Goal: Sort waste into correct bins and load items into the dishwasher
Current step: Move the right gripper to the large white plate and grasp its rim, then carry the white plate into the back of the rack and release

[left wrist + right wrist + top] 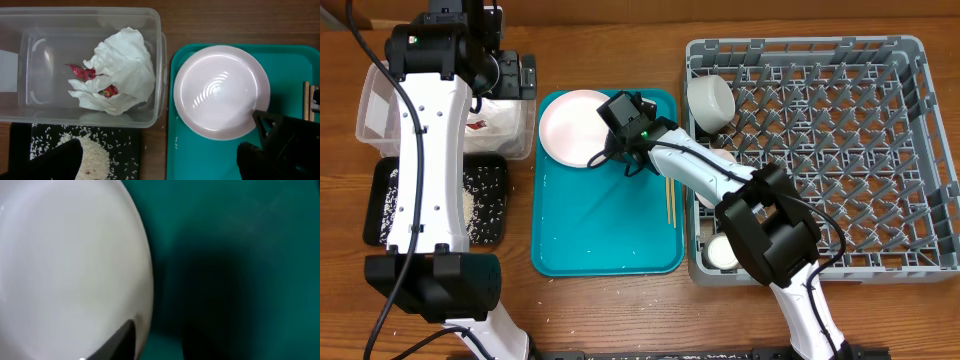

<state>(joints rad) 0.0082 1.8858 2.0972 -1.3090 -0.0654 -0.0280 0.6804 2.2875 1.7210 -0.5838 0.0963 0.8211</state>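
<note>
My right gripper [618,150] is at the 4 o'clock edge of the pink plate [570,125], because the rim is the only thin part I can pinch. The plate lies flat on the teal tray [600,235]. The grey dish rack [840,150] waits at its 3 o'clock. My wrist view shows two dark fingers but is blurry, so I cannot tell if I am squeezing. My left gripper [513,75] is spread wide and holds nothing. It hangs over the clear tub [161,60], where the napkin [125,65] lies.
</note>
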